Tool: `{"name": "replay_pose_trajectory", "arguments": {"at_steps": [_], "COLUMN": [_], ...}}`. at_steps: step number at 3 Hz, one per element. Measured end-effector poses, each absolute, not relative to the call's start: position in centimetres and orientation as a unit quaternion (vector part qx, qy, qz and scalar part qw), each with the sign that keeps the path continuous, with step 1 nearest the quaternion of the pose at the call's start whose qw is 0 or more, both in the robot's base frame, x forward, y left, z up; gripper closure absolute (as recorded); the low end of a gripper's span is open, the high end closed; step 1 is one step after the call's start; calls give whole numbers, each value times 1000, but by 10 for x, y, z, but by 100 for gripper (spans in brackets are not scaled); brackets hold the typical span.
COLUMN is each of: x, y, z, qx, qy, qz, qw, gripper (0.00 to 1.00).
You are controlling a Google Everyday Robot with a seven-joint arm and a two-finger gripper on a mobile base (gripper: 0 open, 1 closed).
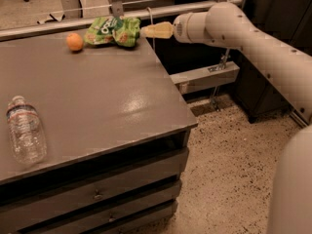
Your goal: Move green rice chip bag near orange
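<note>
The green rice chip bag (112, 30) lies crumpled at the far edge of the grey table (97, 96). The orange (74, 41) sits just left of it, a small gap away. My gripper (145, 31) hovers right of the bag at about the bag's height, past the table's right edge. It points left toward the bag. It is open and empty, a short gap from the bag.
A clear plastic water bottle (25, 130) lies on its side near the table's front left. A metal rail (58, 26) runs behind the table. Drawers (97, 194) are below the tabletop. A speckled floor (229, 169) lies to the right.
</note>
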State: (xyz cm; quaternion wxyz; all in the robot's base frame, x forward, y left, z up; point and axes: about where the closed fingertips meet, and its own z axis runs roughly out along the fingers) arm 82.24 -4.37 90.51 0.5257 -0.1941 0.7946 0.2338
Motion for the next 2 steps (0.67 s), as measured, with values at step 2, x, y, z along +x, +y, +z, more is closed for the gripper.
{"name": "replay_pose_trajectory", "arguments": {"at_steps": [2], "x": [753], "y": [-113], "z": [923], "qx": [-284], "qy": [738], "qz": [300], "qw": [534], "gripper": [0]}}
